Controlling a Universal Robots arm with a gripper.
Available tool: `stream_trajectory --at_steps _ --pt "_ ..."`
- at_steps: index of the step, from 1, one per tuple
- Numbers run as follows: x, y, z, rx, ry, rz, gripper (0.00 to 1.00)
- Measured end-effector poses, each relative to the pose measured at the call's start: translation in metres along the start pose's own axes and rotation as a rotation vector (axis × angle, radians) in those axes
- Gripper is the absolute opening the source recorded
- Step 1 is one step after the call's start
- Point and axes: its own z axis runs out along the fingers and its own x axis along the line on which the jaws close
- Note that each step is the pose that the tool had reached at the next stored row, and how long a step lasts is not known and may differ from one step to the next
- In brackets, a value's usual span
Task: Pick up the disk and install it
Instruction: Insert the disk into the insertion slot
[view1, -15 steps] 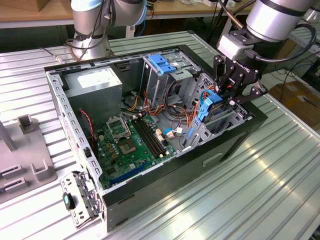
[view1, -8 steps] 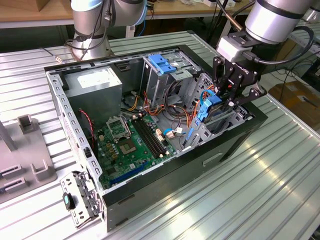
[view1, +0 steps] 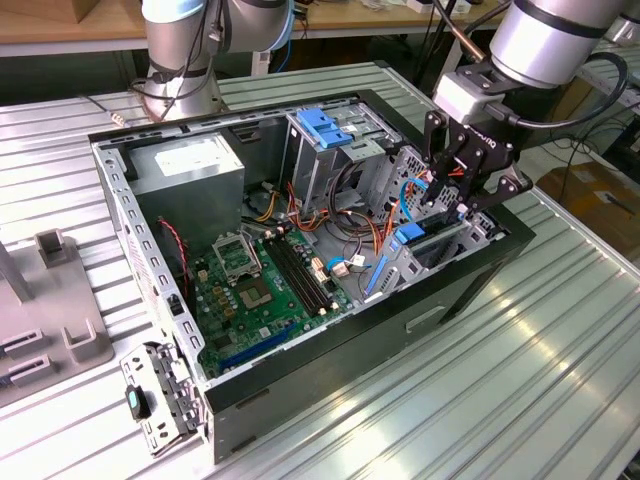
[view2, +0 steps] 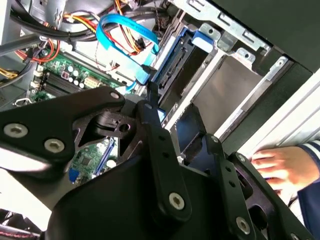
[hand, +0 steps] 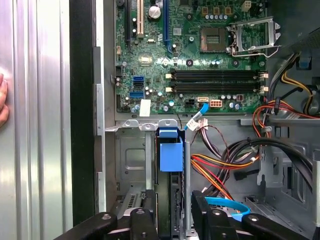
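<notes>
The disk stands on edge in the drive bay at the open computer case's corner, on the exterior view's right. Its blue plastic frame faces the motherboard, and the dark body runs back between my fingers. My gripper reaches down from above and straddles the disk. In the first wrist view its black fingers stand apart on both sides of the disk, so the gripper is not shut on it. The disk's labelled face is hidden.
The green motherboard lies on the case floor, with the grey power-supply box behind it. A blue bracket tops the rear drive cage. Orange, red and blue cables crowd beside the bay. A person's hand rests on the ribbed table outside the case.
</notes>
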Motion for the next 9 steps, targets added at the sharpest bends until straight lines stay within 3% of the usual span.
stream_trajectory --at_steps 9 --pt "0.0000 0.0003 0.0004 0.0001 -0.0001 0.000 0.43"
